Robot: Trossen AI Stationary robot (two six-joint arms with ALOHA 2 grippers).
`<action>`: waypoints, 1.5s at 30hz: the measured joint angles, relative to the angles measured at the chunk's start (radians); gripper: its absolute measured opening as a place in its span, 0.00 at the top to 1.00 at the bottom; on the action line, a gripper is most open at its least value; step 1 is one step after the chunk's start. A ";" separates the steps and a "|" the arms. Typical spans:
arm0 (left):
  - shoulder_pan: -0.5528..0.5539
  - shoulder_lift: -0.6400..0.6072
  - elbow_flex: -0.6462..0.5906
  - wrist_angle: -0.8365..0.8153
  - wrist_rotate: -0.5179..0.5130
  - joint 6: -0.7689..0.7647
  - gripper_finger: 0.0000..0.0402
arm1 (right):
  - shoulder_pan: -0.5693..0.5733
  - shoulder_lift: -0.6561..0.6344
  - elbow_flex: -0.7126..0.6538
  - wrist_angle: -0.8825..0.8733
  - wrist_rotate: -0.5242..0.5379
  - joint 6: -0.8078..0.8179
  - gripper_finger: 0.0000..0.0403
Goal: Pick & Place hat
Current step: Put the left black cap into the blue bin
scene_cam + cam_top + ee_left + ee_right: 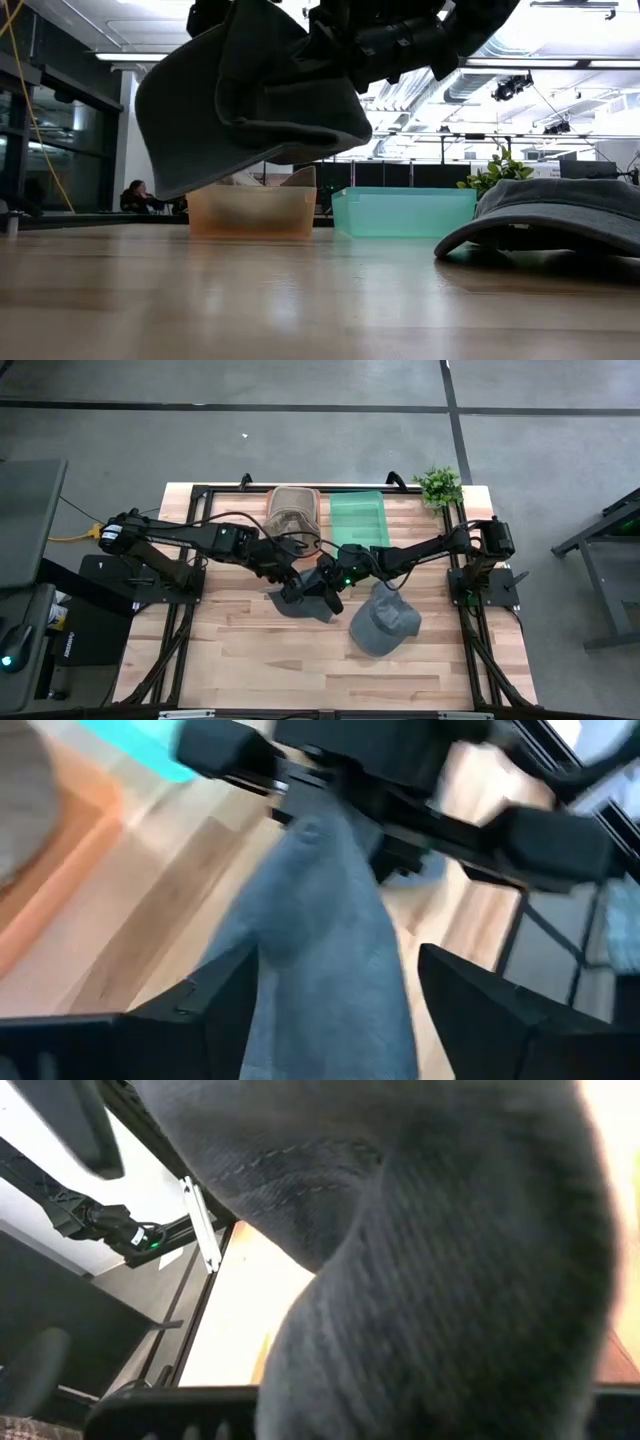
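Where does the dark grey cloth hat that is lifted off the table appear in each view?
High view: dark grey cloth hat, centre, between both arms.
Low view: upper left, hanging above the table.
Left wrist view: centre.
Right wrist view: fills most of the picture.
Shared landmark: green plastic bin.

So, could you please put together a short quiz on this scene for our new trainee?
1. True or false: the lifted hat rests on the table.
2. Which gripper is shut on the lifted hat: A) left gripper, B) right gripper?
3. Fill in: the second grey hat lies nearer the ___ arm's side.

Key: 1 false, it hangs above the wood. 2 B; the left gripper stands open around the cloth. 3 right.
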 joint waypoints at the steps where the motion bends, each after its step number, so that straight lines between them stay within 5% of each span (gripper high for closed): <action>1: 0.000 0.000 0.000 -0.003 -0.015 -0.020 0.36 | 0.000 0.000 0.000 0.000 0.004 0.000 0.99; 13: 0.000 -0.011 0.259 -0.331 -0.284 -0.101 0.41 | 0.001 -0.005 0.000 -0.010 0.082 0.004 0.99; 22: -0.001 -0.087 0.299 -0.378 -0.373 -0.136 0.45 | 0.018 -0.117 -0.001 -0.035 0.296 -0.023 0.99; 28: -0.017 -0.171 0.136 -0.291 -0.358 -0.179 0.49 | 0.019 -0.221 0.000 -0.122 0.457 -0.060 0.99; 34: -0.052 -0.316 -0.155 -0.016 -0.315 -0.230 0.53 | 0.006 -0.341 -0.001 -0.185 0.623 -0.059 0.99; 45: -0.052 -0.590 -0.540 0.302 -0.321 -0.209 0.53 | -0.064 -0.397 -0.003 -0.223 1.046 0.219 0.99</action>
